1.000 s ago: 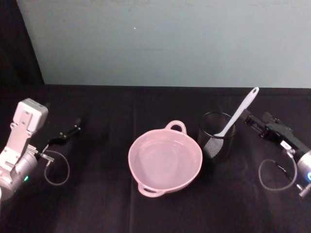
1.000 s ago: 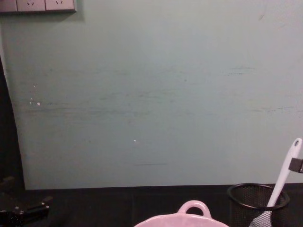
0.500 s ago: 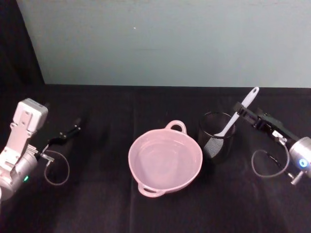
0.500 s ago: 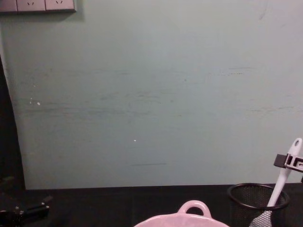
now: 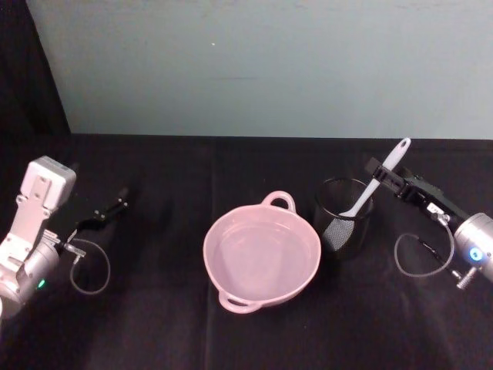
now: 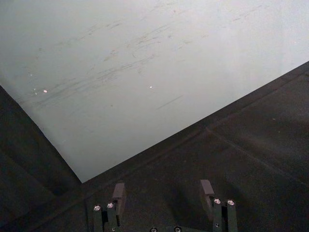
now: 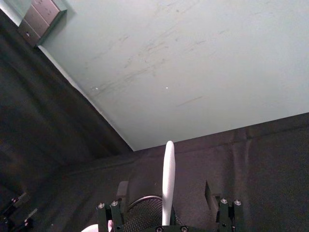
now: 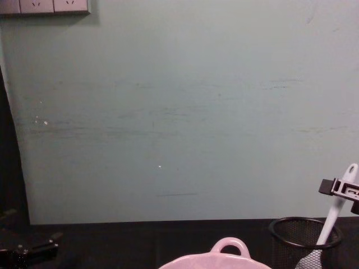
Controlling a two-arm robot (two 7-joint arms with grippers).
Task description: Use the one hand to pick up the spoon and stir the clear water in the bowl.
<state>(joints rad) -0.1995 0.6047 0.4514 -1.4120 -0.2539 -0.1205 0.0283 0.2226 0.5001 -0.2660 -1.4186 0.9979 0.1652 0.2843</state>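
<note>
The white spoon (image 5: 379,178) stands tilted in a black wire-mesh cup (image 5: 343,216), its handle sticking up and back to the right. My right gripper (image 5: 381,173) is open, and the spoon handle (image 7: 168,180) stands between its two fingers (image 7: 209,189) without being clamped. In the chest view the right gripper (image 8: 338,189) sits across the upper spoon (image 8: 335,212). The pale pink bowl (image 5: 219,243) with clear water sits mid-table, left of the cup. My left gripper (image 5: 112,207) is parked at the far left, open with nothing in it (image 6: 162,189).
A black cloth covers the table (image 5: 154,324) and a pale green wall (image 5: 254,62) stands right behind it. The mesh cup (image 8: 305,240) is close to the right side of the bowl's rim handle (image 8: 230,247). Cable loops hang from both wrists.
My right gripper has moved left and forward from beside the spoon until its fingers straddle the handle. The spoon, cup, bowl and left arm stay as they were.
</note>
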